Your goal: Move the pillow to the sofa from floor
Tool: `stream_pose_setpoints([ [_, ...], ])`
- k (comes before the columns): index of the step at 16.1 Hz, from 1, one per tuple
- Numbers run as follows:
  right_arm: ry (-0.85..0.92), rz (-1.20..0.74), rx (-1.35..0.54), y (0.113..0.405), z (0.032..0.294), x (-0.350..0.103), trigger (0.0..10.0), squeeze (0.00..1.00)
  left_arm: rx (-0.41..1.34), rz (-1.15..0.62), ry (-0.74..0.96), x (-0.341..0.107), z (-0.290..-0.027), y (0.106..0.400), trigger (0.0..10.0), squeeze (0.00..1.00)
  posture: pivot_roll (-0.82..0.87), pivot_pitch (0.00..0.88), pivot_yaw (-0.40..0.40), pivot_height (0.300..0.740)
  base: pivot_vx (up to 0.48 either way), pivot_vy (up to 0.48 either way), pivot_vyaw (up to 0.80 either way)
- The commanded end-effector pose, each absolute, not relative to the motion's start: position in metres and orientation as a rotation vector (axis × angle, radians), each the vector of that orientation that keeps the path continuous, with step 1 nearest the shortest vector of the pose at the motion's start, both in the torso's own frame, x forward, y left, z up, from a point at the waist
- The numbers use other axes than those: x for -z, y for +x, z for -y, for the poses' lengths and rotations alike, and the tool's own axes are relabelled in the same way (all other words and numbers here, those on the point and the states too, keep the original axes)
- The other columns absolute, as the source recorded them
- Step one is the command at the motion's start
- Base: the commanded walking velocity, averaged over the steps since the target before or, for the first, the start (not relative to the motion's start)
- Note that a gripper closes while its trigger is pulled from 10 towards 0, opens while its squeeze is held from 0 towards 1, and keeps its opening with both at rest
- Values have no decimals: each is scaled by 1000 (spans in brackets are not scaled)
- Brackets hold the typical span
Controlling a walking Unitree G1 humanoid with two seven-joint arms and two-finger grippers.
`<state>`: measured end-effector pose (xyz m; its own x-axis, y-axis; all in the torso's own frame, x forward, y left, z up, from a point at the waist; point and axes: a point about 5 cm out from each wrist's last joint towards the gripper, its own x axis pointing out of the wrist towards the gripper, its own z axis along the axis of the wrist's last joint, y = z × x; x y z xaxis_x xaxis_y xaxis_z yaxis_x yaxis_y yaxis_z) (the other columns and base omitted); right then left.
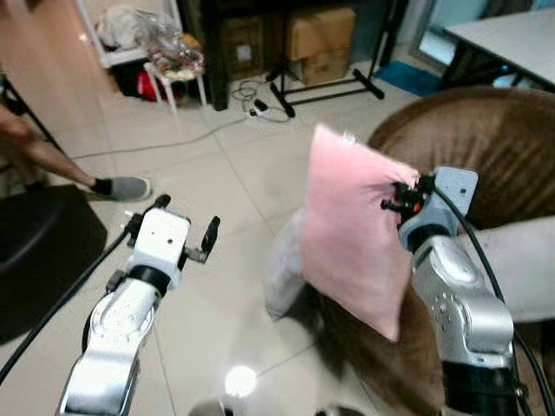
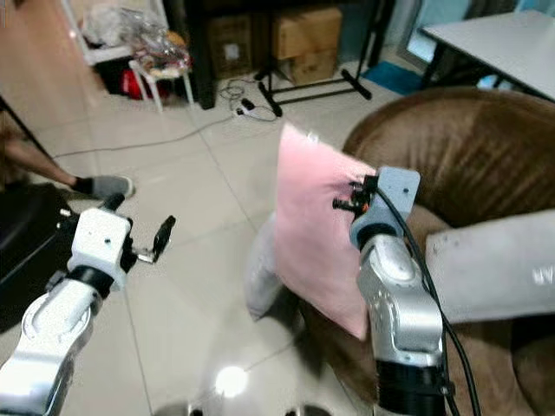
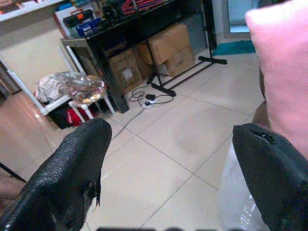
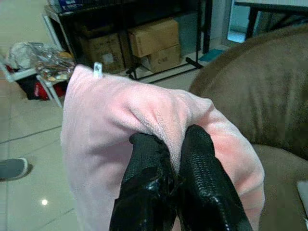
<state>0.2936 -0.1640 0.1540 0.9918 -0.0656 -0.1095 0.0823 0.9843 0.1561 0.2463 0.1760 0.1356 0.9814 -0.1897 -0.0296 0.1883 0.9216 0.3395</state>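
The pink pillow (image 1: 351, 230) hangs in the air, clear of the floor, at the near left edge of the brown sofa (image 1: 486, 147), its lower corner pointing down toward the sofa's front. The right gripper (image 4: 168, 183) holds it by the right edge, both black fingers pinched tight on a fold of the plush fabric. A small white tag (image 4: 97, 69) sticks up from the pillow's far corner. Just behind and below the pillow, on the tiled floor (image 1: 217, 286), lies a pale grey cushion (image 1: 284, 269) against the sofa's base. The left gripper (image 1: 184, 227) hovers over the tiles well to the left, its fingers spread wide apart and holding nothing. Farther left, a person's foot in a grey shoe (image 1: 126, 187) rests on the floor. At the far side stand cardboard boxes (image 1: 319, 42) and a black stand (image 1: 325, 87).
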Motion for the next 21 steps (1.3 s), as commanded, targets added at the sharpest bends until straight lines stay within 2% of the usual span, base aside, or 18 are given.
stream_pose_setpoints([
  [1, 164, -65, 76, 295, 163, -163, 10000, 0, 197, -7, 360, -133, -177, 246, 10000, 851, -28, 0, -36, 740, 0, 0, 0],
  [3, 165, -64, 52, 295, 159, -162, 10000, 0, 180, 1, 355, -135, -179, 248, 10000, 835, -28, 0, -36, 740, 0, 0, 0],
  [6, 201, -63, 18, 292, 153, -161, 10000, 0, 175, 4, 365, -136, -181, 249, 10000, 722, -32, 0, -20, 740, 0, 0, 0],
  [7, 227, -64, 15, 292, 152, -161, 10000, 0, 174, 7, 365, -137, -181, 250, 10000, 647, -34, 0, -17, 740, 0, 0, -800],
  [10, 239, -60, 26, 290, 155, -161, 10000, 0, 172, 12, 366, -138, -181, 251, 10000, 565, -38, 0, -14, 740, 0, 0, -800],
  [11, 248, -67, 41, 289, 156, -160, 10000, 0, 169, 12, 366, -138, -181, 251, 10000, 475, -40, 0, -12, 740, 0, 0, -800],
  [13, 278, -78, 80, 287, 160, -156, 10000, 0, 163, 13, 368, -139, -182, 252, 10000, 369, -41, 0, -12, 740, 0, 0, -800],
  [14, 283, -80, 82, 286, 160, -156, 10000, 0, 162, 13, 368, -139, -182, 252, 10000, 349, -41, 0, -12, 740, 0, 0, -800],
  [15, 288, -83, 77, 284, 158, -155, 10000, 0, 160, 16, 369, -139, -182, 252, 10000, 231, -42, 0, -11, 740, 0, 0, -800],
  [16, 290, -85, 65, 283, 155, -154, 10000, 0, 158, 25, 370, -140, -181, 252, 10000, 161, -42, 0, -11, 740, 0, 0, -800],
  [21, 277, -58, -23, 286, 143, -160, 10000, 0, 178, 56, 334, -145, -180, 251, 10000, 196, -31, 0, -18, 740, 0, 0, -800],
])
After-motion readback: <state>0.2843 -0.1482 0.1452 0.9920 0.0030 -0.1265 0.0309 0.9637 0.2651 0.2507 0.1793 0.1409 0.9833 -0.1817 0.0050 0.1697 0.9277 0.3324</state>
